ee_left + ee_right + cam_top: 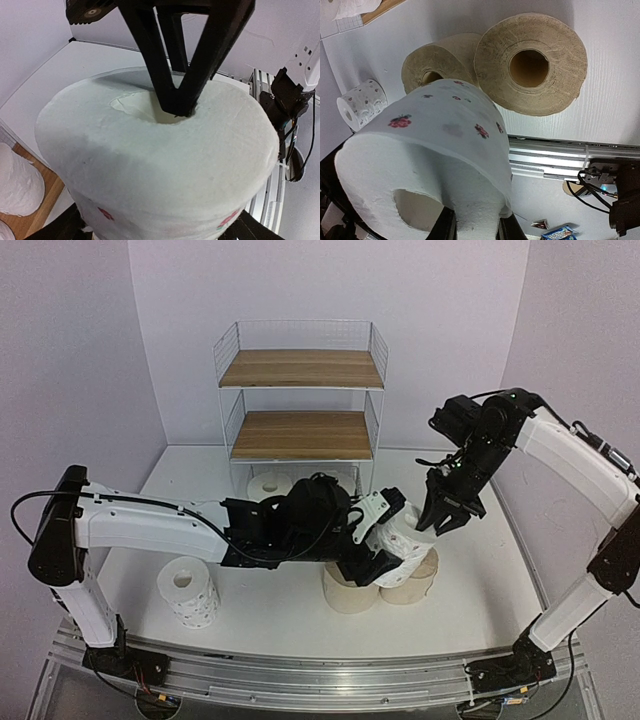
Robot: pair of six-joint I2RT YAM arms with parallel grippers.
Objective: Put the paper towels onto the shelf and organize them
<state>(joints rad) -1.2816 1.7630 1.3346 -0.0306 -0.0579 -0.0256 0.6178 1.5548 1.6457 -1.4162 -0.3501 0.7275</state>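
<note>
A white paper towel roll with red flower print (408, 535) hangs tilted above the table, held at one end. My left gripper (385, 540) is closing around its body; in the left wrist view the roll (150, 150) fills the frame. My right gripper (445, 518) pinches the roll's wall at its end, one finger in the core, as the right wrist view shows (475, 227). Two beige rolls (350, 590) (410, 585) stand just below it. Another printed roll (188, 590) stands at the front left. A plain white roll (270, 483) sits on the bottom level of the wire shelf (300, 370).
The shelf stands at the back centre; its upper two wood boards (300, 435) hold nothing. The metal rail (320, 680) runs along the near edge. My left arm stretches across the middle of the table. Side walls close in left and right.
</note>
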